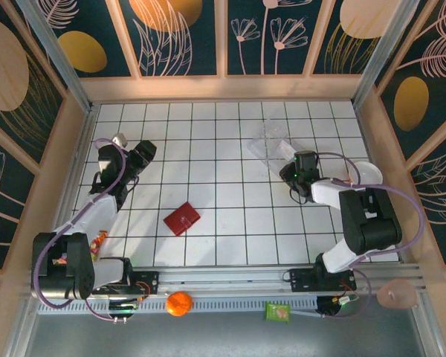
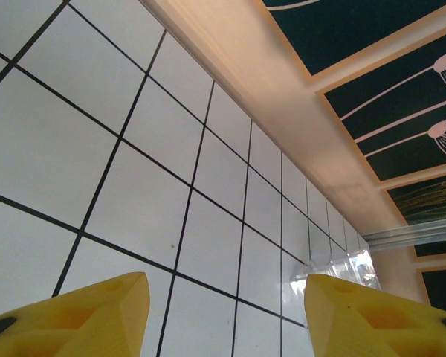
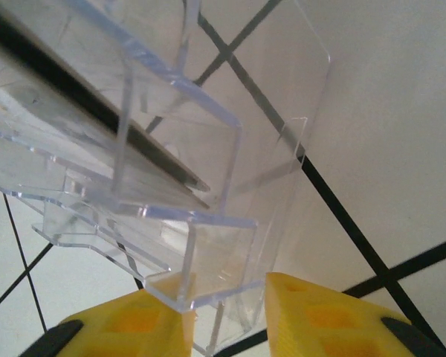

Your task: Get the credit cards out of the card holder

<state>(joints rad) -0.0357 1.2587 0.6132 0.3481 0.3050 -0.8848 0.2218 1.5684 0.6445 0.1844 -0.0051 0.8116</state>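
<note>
Red flat object lying shut on the white grid table (image 1: pixel 230 245), with both arms well apart from it.

The object, small, flat and red, is lying folded and turned cornerwise near the table's front middle. The left gripper (image 2: pixel 227 312) is hovering with its yellow fingers spread and nothing between them. The right gripper (image 3: pixel 229 316) is straddling a corner of the clear card holder; whether it is pinching the holder I cannot tell. A dark thin strip (image 3: pixel 156 152) is showing edge-on inside the holder.
</note>
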